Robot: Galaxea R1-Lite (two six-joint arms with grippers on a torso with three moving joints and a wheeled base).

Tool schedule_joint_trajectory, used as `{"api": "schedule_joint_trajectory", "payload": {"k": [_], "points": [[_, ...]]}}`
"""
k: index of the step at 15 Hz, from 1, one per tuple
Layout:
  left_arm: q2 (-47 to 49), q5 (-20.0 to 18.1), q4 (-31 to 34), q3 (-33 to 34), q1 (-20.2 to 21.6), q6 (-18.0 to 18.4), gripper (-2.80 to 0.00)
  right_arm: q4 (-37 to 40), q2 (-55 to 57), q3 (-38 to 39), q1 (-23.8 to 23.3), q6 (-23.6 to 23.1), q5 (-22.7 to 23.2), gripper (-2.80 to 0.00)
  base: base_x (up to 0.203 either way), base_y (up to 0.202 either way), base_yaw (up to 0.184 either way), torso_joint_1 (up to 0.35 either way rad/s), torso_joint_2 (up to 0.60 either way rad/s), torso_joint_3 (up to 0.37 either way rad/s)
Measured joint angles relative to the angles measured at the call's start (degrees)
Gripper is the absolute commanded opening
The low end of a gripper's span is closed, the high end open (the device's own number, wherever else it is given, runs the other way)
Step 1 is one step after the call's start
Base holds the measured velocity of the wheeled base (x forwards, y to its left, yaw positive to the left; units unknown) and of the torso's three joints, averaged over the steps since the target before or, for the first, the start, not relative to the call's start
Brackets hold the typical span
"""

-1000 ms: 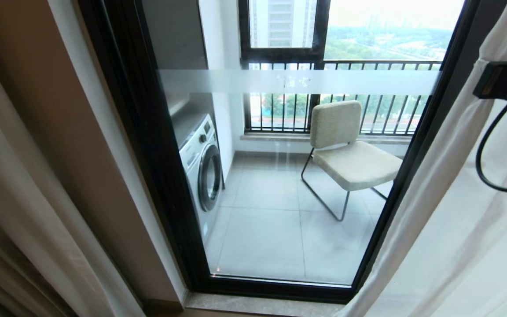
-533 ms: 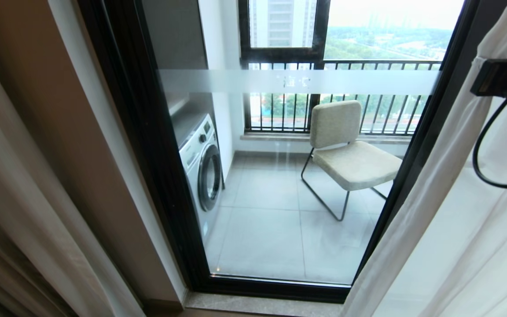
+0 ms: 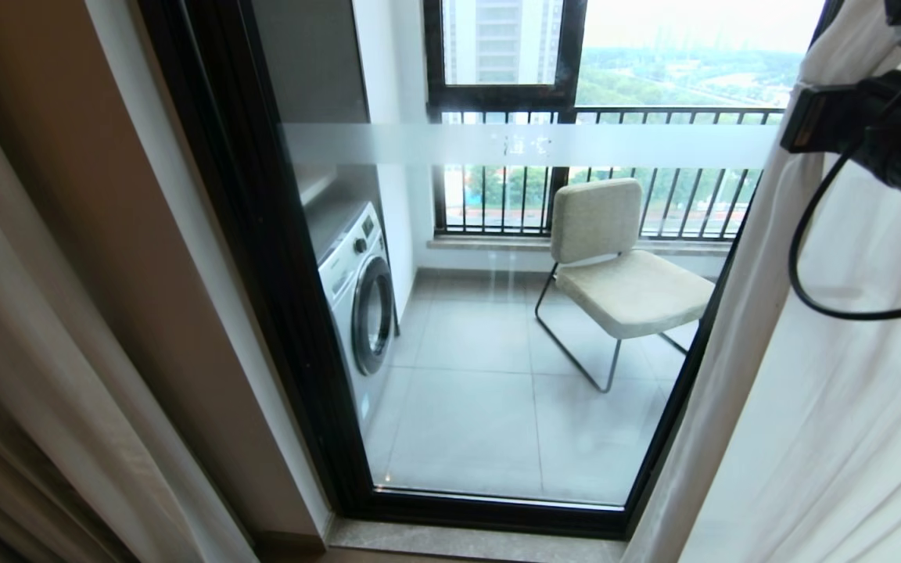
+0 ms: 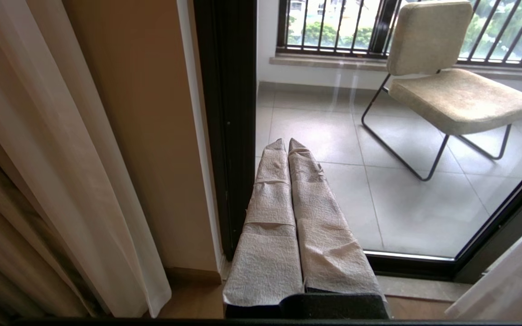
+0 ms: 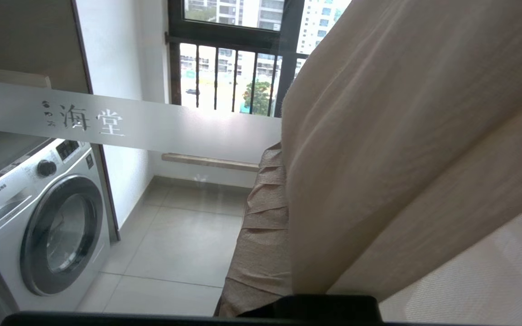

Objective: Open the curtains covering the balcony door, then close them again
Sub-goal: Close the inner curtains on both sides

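The balcony door is a tall glass pane in a black frame with a frosted band across it. The curtains hang at both sides: a bunched beige drape on the left and a white sheer on the right. My right arm reaches in at the upper right, and the sheer's edge is gathered there. My right gripper is shut on a fold of the curtains; one wrapped finger shows beside the cloth. My left gripper hangs low by the door frame, shut and empty.
Behind the glass stand a washing machine on the left and a padded chair with a thin metal frame. A black-framed window with railing bars closes the balcony. A tan wall strip and a stone sill border the door.
My right arm has moved left and up with the sheer in its grip. The curtain's edge now covers more of the door's right frame. The left arm stayed still.
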Motion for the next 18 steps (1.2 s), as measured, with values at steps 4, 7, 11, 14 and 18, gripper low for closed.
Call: {"api": "schedule_joint_trajectory", "payload": {"k": [4, 7, 11, 14, 18], "points": [[0.0, 0.0, 0.0, 0.0, 0.0, 0.0, -2.80, -0.2, 0.9, -0.5, 7.9, -2.8, -3.3, -2.80, 0.000, 0.000, 0.000, 0.000, 0.00, 0.000], [0.0, 0.0, 0.0, 0.0, 0.0, 0.0, -2.80, -0.3, 1.7, -0.7, 13.6, -4.2, -4.8, -2.80, 0.000, 0.000, 0.000, 0.000, 0.00, 0.000], [0.0, 0.0, 0.0, 0.0, 0.0, 0.0, -2.80, -0.2, 4.3, -4.3, 20.4, -6.7, -7.4, -2.80, 0.000, 0.000, 0.000, 0.000, 0.00, 0.000], [0.0, 0.0, 0.0, 0.0, 0.0, 0.0, -2.80, -0.3, 6.3, -6.0, 24.4, -7.2, -8.3, -2.80, 0.000, 0.000, 0.000, 0.000, 0.00, 0.000], [0.0, 0.0, 0.0, 0.0, 0.0, 0.0, -2.80, -0.5, 7.2, -6.0, 26.5, -7.3, -8.8, -2.80, 0.000, 0.000, 0.000, 0.000, 0.00, 0.000]]}}
